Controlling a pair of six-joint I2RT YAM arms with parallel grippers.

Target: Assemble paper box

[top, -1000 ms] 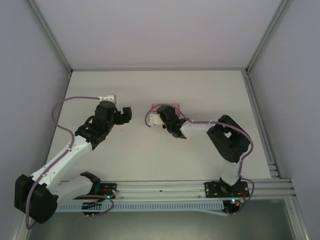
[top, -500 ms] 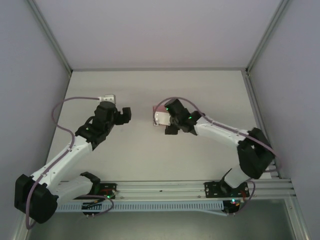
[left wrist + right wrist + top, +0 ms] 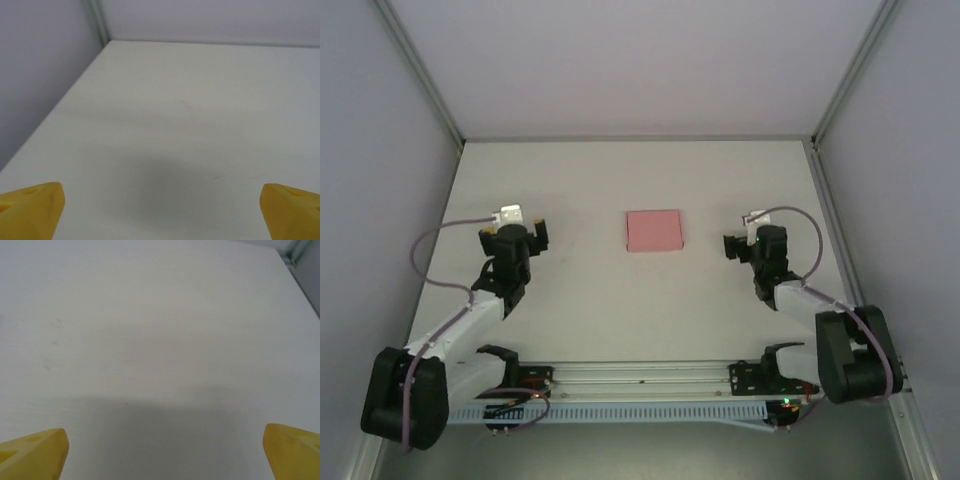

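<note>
Grippers have moved apart. The left gripper [image 3: 515,236] hangs well to the left of the box, jaws spread wide with nothing between them. The right gripper [image 3: 744,244] hangs well to the right of the box, also spread and empty. Between them the box [image 3: 653,230] lies on the table [image 3: 580,300] as a small closed pink square, touched by neither, with no loose tabs or flaps showing. Assembly looks finished; at most, a check that the closure holds is left.
</note>
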